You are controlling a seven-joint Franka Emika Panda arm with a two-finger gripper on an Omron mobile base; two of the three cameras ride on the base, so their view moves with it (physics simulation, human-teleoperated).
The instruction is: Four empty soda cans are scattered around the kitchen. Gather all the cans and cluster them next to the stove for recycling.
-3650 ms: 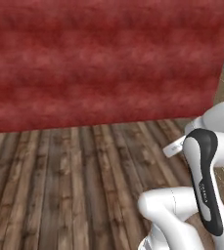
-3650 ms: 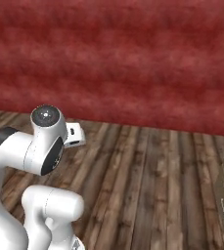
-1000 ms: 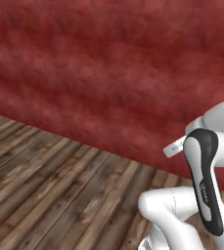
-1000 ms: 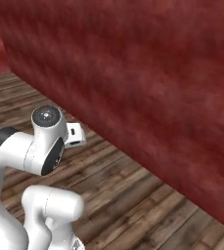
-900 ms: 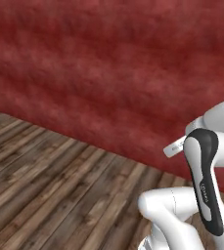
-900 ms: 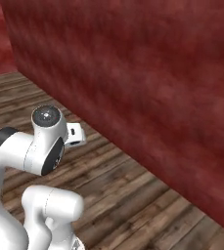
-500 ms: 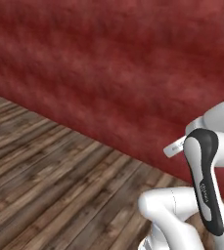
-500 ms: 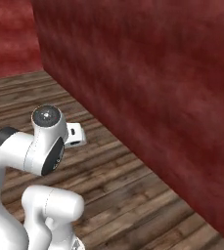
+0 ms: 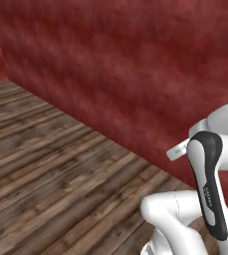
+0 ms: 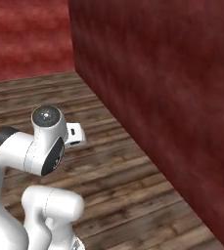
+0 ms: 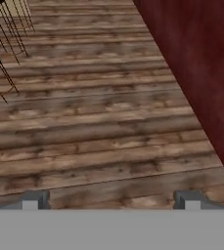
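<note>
1. The cameras have swung with the base: the dark red wall [image 9: 135, 74] now runs diagonally, with a corner showing at far left.
2. More brown wooden plank floor [image 9: 46, 164] shows on the left.

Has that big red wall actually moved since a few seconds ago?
No. The red wall only looks turned because the robot's base, carrying the cameras, drove; the floor planks turn with it.
</note>
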